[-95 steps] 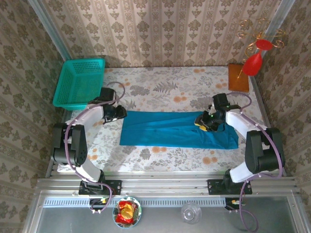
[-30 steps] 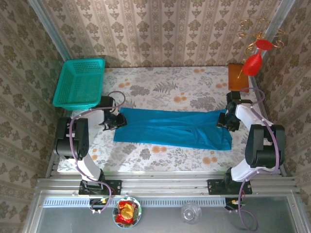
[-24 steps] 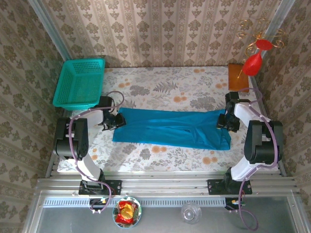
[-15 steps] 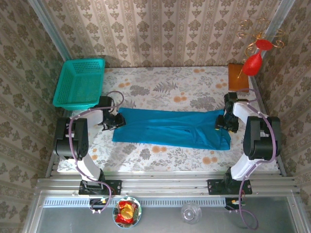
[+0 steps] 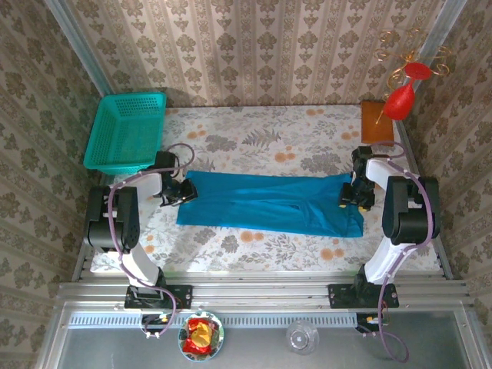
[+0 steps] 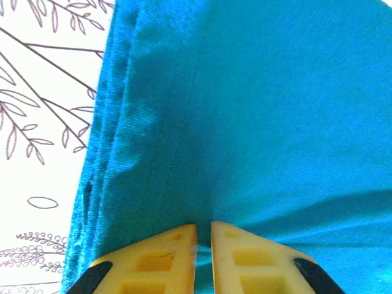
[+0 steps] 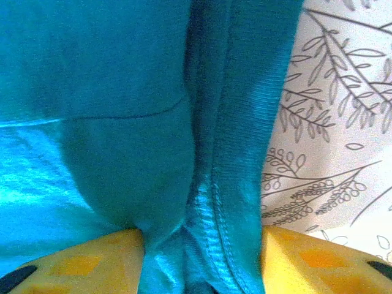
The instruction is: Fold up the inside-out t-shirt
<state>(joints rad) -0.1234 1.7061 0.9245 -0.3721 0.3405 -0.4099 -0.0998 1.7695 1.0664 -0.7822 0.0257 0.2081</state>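
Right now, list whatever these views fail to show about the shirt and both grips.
- Top view: both grips on the shirt are too small to judge.
- Left wrist: left fingers are cut off by the bottom edge; the shirt overruns the frame.
- Right wrist: bunched cloth hides how many layers lie between the open right fingers.

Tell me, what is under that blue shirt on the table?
The t-shirt lies flat on the flowered table, whose pattern shows all round it. Whatever lies beneath its middle is covered, though no bulge shows.
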